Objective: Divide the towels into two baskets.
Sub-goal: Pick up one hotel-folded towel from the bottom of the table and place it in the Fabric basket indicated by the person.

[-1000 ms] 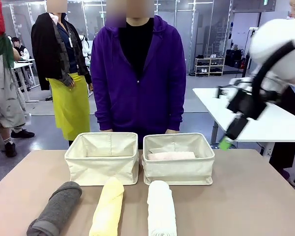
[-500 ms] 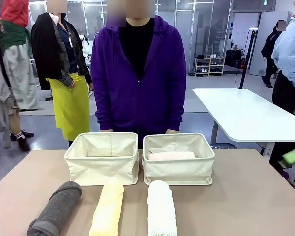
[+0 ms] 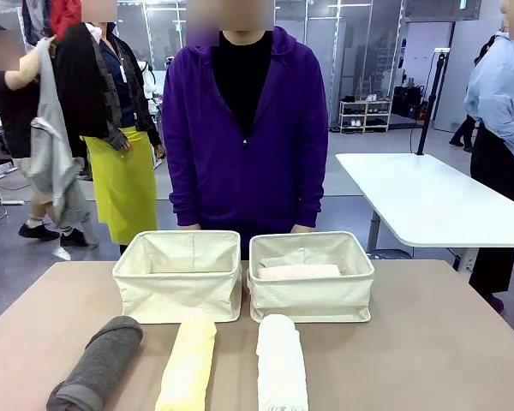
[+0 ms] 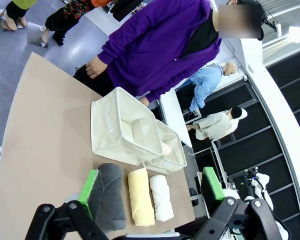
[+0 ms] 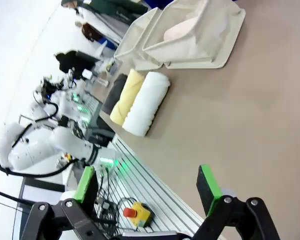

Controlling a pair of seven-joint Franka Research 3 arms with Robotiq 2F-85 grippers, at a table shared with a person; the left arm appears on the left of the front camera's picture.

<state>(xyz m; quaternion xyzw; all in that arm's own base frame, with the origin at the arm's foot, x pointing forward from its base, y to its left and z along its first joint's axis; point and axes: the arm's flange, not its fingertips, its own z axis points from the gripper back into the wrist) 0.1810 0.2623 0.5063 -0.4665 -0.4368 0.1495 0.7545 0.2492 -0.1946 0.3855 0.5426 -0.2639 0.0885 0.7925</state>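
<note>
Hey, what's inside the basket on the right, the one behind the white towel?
A pale pink towel lies across the right basket, its top showing above the front wall. The basket's floor and anything lower down are hidden behind that wall.

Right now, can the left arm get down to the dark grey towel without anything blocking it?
Probably yes. The left gripper hangs open above the table, the dark grey towel lies bare below it at the end of the row, and only the yellow towel lies beside it.
</note>
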